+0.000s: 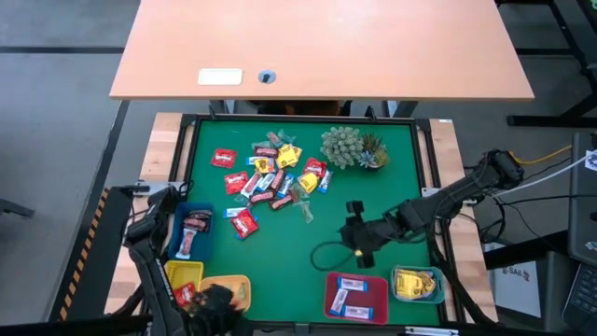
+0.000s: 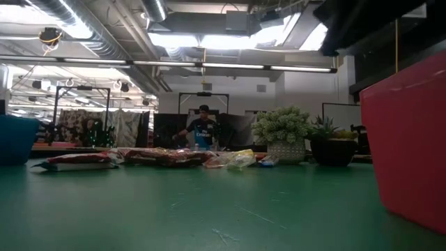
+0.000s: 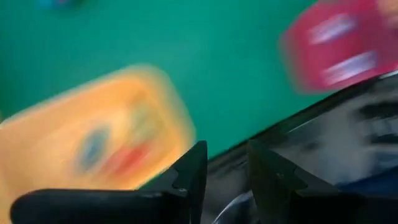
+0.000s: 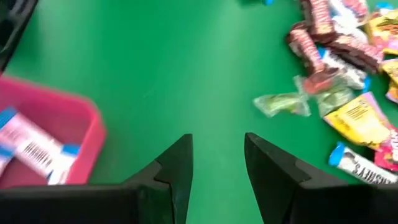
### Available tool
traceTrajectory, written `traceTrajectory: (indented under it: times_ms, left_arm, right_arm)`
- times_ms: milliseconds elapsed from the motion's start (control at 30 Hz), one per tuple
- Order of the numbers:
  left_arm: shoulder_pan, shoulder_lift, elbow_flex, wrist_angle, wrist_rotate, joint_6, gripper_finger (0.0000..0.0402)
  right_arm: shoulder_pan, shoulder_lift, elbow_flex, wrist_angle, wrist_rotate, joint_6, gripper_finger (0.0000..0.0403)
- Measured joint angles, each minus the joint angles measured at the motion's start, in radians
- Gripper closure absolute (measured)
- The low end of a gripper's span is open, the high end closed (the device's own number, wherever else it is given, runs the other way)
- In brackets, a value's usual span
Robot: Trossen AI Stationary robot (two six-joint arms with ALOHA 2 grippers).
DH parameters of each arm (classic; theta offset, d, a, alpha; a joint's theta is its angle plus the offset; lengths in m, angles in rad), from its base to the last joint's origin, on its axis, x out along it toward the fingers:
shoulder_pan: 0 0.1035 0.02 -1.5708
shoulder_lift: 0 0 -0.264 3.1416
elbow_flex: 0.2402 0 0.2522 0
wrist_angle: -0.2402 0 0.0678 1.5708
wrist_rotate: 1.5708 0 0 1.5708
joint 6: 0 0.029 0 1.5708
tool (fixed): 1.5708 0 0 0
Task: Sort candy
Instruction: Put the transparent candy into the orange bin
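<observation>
The candy lies in a loose pile on the green mat, toward the far side; in the right wrist view the pile is ahead of the fingers. My right gripper hangs open over bare mat between the pile and the red tray, with nothing between its fingers. My left gripper is at the near left, above the orange tray, open and holding nothing. A blurred sweet lies in that tray.
A spiky green plant stands at the far right of the mat. A blue tray with sweets and a yellow tray sit at the left. A teal tray with yellow sweets is at the near right. A cable loops from my right gripper over the mat.
</observation>
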Motion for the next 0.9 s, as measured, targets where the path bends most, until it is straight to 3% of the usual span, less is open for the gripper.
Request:
traceTrajectory:
  times_ms: [100,200,433,600,733,900]
  left_arm:
    - [0.022,0.0,0.01,0.066,-0.218,0.096,0.0302]
    - [0.051,0.0,0.009,0.13,-0.296,0.224,0.0302]
    - [0.14,0.001,-0.002,0.204,-0.282,0.433,0.0302]
    - [0.189,0.001,-0.003,0.204,-0.195,0.555,0.0302]
    - [0.212,0.001,-0.003,0.204,-0.132,0.591,0.0302]
    - [0.218,0.001,-0.003,0.203,-0.123,0.596,0.0302]
  right_arm:
    - [-0.042,0.036,0.0,0.07,0.0,0.0,0.026]
    - [-0.072,0.085,0.0,0.142,-0.001,0.004,0.026]
    - [-0.128,0.205,0.0,0.26,-0.002,0.006,0.026]
    - [-0.17,0.286,0.0,0.272,0.05,0.074,0.026]
    - [-0.209,0.34,0.0,0.294,0.085,0.085,0.026]
    - [-0.266,0.397,0.0,0.336,0.085,0.086,0.026]
